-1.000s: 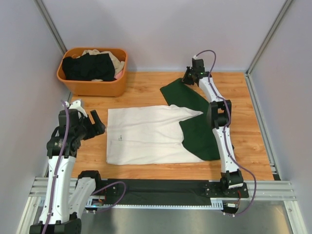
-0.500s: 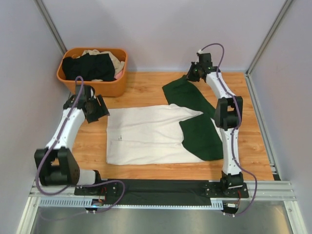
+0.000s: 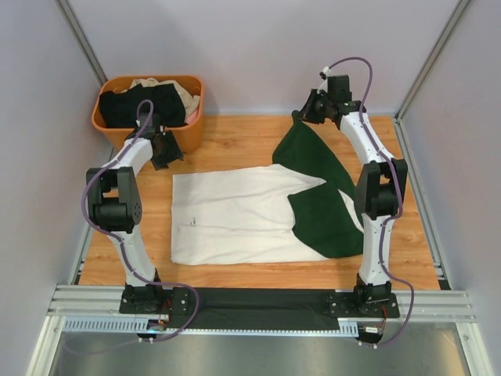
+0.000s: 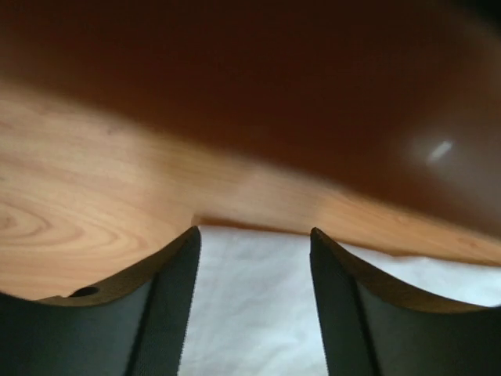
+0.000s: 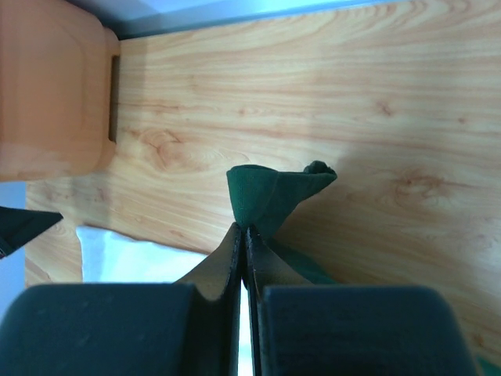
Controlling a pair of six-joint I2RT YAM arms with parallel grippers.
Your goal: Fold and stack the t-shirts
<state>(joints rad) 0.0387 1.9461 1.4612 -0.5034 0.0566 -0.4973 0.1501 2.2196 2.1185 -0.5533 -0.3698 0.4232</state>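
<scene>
Shirt-folding scene, seen from above and from both wrists. A white t-shirt (image 3: 235, 215) lies spread flat in the middle of the wooden worktop (image 3: 235, 137), its long edges running left to right. Its dark green parts lie at the right-hand end.

One green sleeve (image 3: 313, 168) stretches from the shirt's right end towards the far right of the worktop. There the tip of this sleeve is raised off the wood. The right jaws are closed tight on that tip. In the right wrist view the two fingers (image 5: 223, 266) meet with no gap, and a small peak of green cloth (image 5: 274, 192) stands up just beyond them. The wood shows bare on either side of the peak.

The left arm (image 3: 129, 164) reaches to the far left. Its jaws hang over the shirt's far left corner, just beside the near wall of the orange basket (image 3: 113, 129). In the left wrist view the fingers (image 4: 168, 313) stand well apart with nothing gripped between them. White cloth (image 4: 250, 313) shows through the gap, and the basket wall (image 4: 235, 78) fills the upper part of the view, out of focus.

The basket stands in the far left corner of the worktop. It holds a black t-shirt (image 3: 129, 106), with a beige t-shirt (image 3: 188, 98) bunched behind it.
</scene>
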